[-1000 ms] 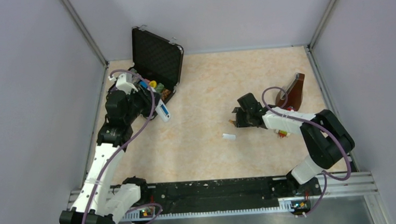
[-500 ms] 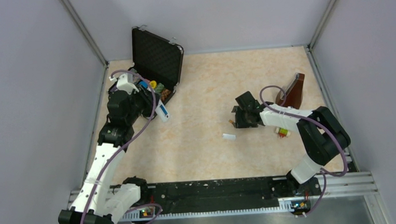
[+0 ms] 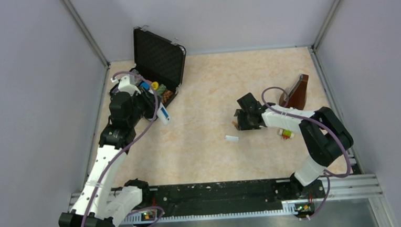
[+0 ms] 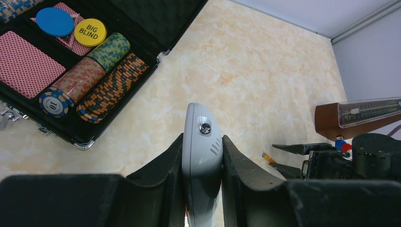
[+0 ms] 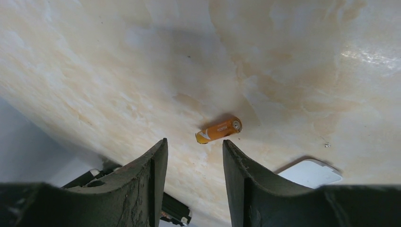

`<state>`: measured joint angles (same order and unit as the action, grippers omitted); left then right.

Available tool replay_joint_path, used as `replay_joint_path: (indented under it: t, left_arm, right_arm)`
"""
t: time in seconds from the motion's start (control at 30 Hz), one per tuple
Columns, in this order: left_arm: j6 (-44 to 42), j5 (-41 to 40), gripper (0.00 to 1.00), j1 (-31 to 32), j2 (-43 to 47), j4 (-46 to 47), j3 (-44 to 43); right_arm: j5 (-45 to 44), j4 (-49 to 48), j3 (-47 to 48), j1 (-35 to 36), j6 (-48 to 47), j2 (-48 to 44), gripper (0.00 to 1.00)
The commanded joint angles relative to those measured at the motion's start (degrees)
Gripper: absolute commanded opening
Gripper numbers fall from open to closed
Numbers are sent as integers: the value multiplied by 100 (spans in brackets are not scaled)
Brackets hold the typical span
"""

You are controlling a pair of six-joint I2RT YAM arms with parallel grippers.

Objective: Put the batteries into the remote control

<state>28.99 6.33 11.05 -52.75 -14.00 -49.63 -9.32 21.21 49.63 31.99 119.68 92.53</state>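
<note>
At 10 o'clock on the table sits the open poker-chip case [image 3: 155,55], its chip stacks lying in rows. Just at its 5 o'clock edge, the left gripper [image 4: 202,139] is clamped on the remote control [image 4: 202,161], 1 finger on each long side and the rounded end poking out past the tips, lifted off the surface. Near the table's centre lies the small white cover piece [image 3: 232,138], flat. At its 12 o'clock, the orange battery [image 5: 219,131] rests on the table, alone. The right gripper [image 5: 195,156] hovers over it, jaws apart, not touching. At 3 o'clock lies the toy block train [image 3: 285,134], with the brown metronome [image 3: 298,93] at 2 o'clock.
</note>
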Motion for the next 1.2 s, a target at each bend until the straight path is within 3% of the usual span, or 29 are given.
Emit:
replay_joint_path:
  t: [0.0,0.33,0.63,0.8,0.97,1.17]
  left_arm:
    - [-87,-113,0,29,91,196,-276]
    - [-145,-233,0,29,80,69,-397]
    - [-218,-451,0,29,203,-15,-440]
    - [-219,-532,0,29,204,11,-423]
    - [-231,-571,0,29,212,11,-435]
    - [-463,-946,0,29,285,-256,-632]
  right_arm:
    - [38,166,105,97,355,87,46]
    - [-58,290,200,74,692,331,49]
    - [-23,634,435,-9,740,579,35]
    - [155,1006,436,-103,700,525,36]
    - [191,1280,233,-173,824,309,44]
    - [234,1406,403,-416,1122,478,39]
